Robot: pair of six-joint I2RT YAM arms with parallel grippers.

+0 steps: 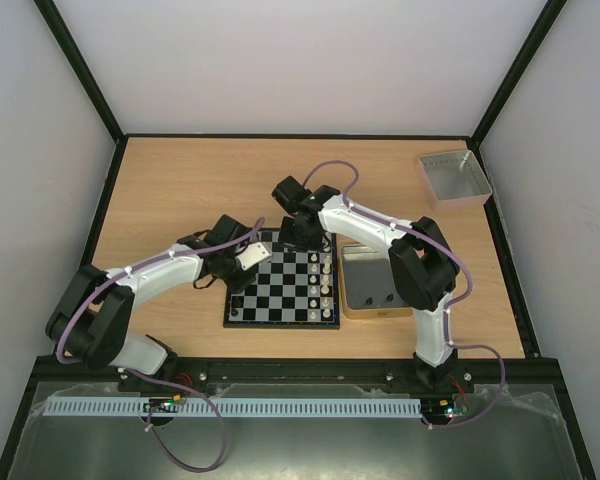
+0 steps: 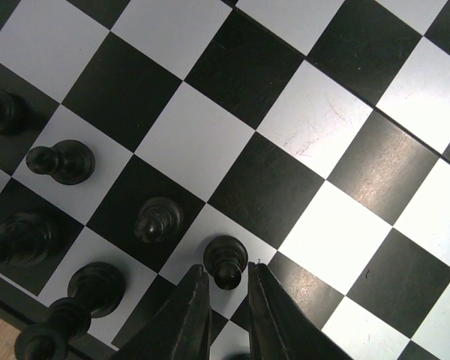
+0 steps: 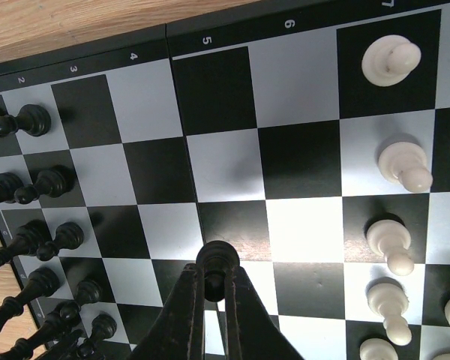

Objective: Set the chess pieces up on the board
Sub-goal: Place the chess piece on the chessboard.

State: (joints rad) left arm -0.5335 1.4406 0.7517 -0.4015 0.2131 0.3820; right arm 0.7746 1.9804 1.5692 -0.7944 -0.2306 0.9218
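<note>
The board [image 1: 270, 296] lay flat on the pale wood-grain table [image 1: 180, 200]. It was a smooth, glossy square of black and silver-grey checks inside a thin black rim, and fine scratches showed on the light squares in the left wrist view. Small white numerals 2 to 7 ran along one rim strip in the right wrist view, and a white letter C sat on the rim in the left wrist view. Turned, matt black chess pieces [image 3: 45, 180] with round heads stood in rows at the board's low-numbered side. Cream, slightly shiny white pawns [image 3: 401, 161] lined the file marked 7. The left gripper [image 2: 227, 271] hung low over the board with its dark, tapering fingers [image 2: 191, 315] narrowly flanking a black pawn [image 2: 225, 255] upright on a light square. Whether they touched it could not be told. The right gripper [image 3: 216, 271] was clamped on the stem of a black piece [image 3: 216, 256] with a rounded top, over the board's middle squares. A gold-rimmed square tin [image 1: 365, 285] sat just beside the board's right edge. A clear grey plastic tray [image 1: 453, 178] lay well apart, beyond the board's far right corner.
</note>
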